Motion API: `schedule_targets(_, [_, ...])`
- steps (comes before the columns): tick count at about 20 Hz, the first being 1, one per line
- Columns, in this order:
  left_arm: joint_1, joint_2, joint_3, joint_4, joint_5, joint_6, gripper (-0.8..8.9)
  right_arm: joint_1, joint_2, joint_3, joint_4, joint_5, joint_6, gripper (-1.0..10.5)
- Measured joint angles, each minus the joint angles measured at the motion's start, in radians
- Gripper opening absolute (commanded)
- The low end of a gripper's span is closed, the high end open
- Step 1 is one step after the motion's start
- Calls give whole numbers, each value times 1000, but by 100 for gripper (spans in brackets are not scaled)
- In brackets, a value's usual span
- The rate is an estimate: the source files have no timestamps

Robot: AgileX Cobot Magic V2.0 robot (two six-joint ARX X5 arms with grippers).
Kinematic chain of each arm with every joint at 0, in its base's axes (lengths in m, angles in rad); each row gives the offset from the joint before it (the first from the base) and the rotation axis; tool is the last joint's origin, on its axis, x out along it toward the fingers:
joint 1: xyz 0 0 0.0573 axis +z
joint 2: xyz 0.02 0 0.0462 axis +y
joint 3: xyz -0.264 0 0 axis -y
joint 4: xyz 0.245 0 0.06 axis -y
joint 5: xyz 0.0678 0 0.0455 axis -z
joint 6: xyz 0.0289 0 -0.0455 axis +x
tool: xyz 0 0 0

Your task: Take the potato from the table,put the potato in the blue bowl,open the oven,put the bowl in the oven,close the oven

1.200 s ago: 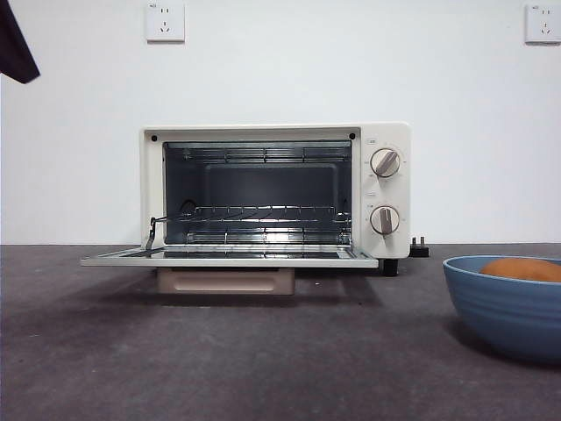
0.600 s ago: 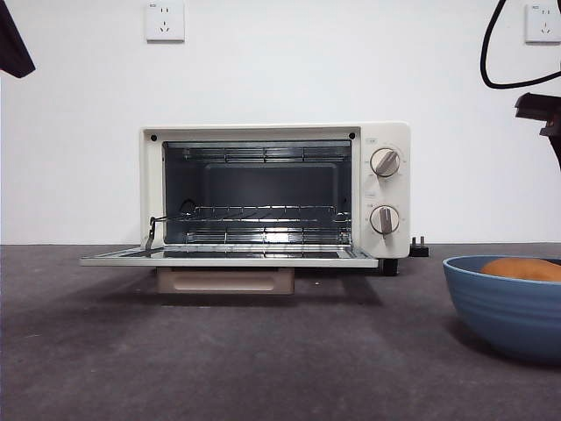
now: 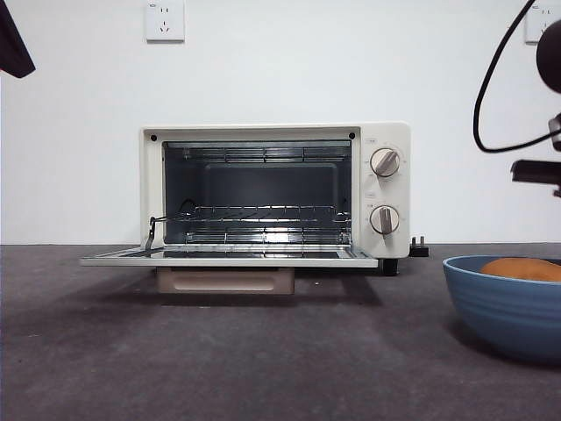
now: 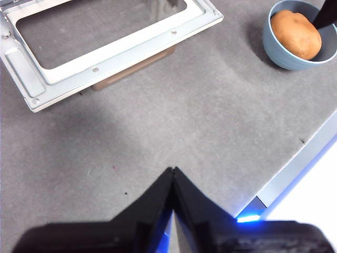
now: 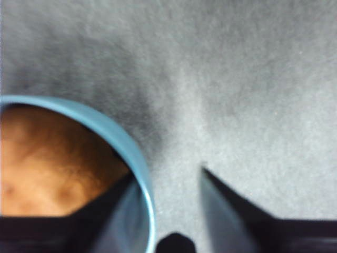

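Our left gripper (image 4: 172, 174) is waiting over bare dark grey table (image 3: 263, 351), jaws pressed together | cream-white toaster oven (image 3: 386, 189) is standing mid-table, door lying open | our right gripper (image 5: 168, 176) is straddling the matte blue bowl (image 3: 508, 303) rim at the table's right edge, jaws parted | orange-brown potato (image 3: 521, 269) is sitting inside.

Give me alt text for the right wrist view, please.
The right gripper, jaws open, straddles the rim of the blue bowl, one jaw inside and one outside. The potato lies in the bowl, and grey table fills the rest.
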Motion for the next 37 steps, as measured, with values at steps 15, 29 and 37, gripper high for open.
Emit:
schedule_targets(15, [0,-2,0,-24,0,0,-6,273,2,173,6,-151,309,-16])
schedule_targets(29, [0,-6,0,-53,0,4,-6,314,665,1149,-243,-101,358,-16])
schedule_targets(37, [0,-6,0,-53,0,8,-6,323,801,1344,-298,-53,500,-16])
